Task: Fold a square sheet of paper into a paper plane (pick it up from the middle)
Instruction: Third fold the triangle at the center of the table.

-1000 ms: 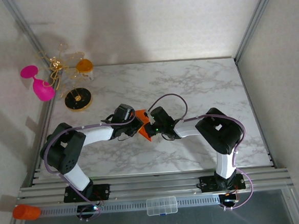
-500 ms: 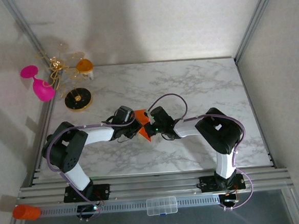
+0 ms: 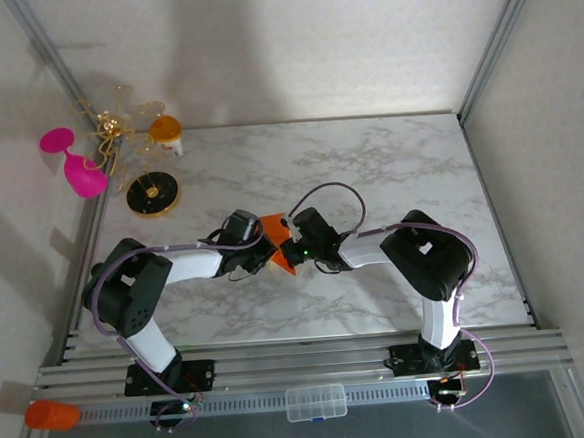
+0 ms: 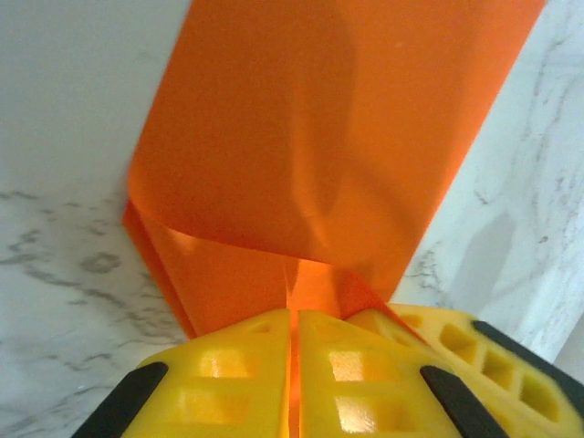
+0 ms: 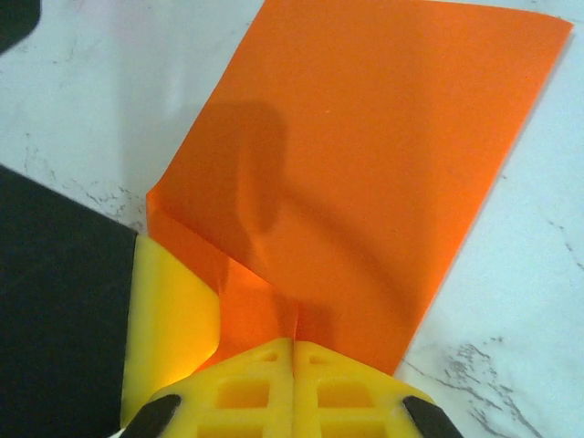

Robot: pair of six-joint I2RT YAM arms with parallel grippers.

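1. Half-done at most, by judgement: square sheet of paper (image 4: 310, 155) already folded smaller, flaps creased near the pinch; no pointed dart yet, nose and wing folds left.
2. Pinched near the middle of the marble table (image 3: 389, 172): left gripper (image 4: 294, 319) clamped on it from 9 o'clock, right gripper (image 5: 294, 351) from 3 o'clock.
3. Seen from above, long axis 12 to 6 o'clock, narrower end toward 6.
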